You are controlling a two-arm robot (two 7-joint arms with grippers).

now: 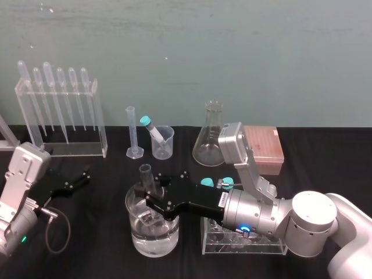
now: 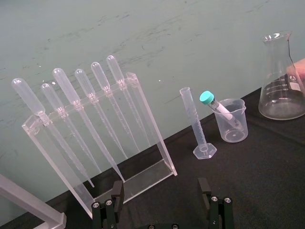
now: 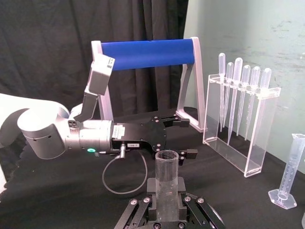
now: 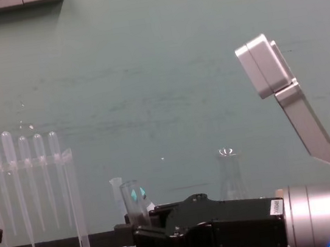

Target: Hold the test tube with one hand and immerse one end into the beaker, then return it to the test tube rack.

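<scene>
Clamping its fingers on the upright test tube (image 1: pixel 145 176), the right gripper (image 1: pixel 152 200) holds it over the glass dish (image 1: pixel 135 200) near the bench's (image 1: pixel 93 256) front edge, while the left gripper (image 1: pixel 81 177) rests by the left edge, fingers spread.

A scuffed teal wall (image 1: pixel 244 52) rises behind the black-covered table (image 1: pixel 99 244).

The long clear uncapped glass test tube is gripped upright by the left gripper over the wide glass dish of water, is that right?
No. The right gripper, not the left, grips the clear glass test tube, as the head view shows. The left gripper rests open at the table's left.
</scene>
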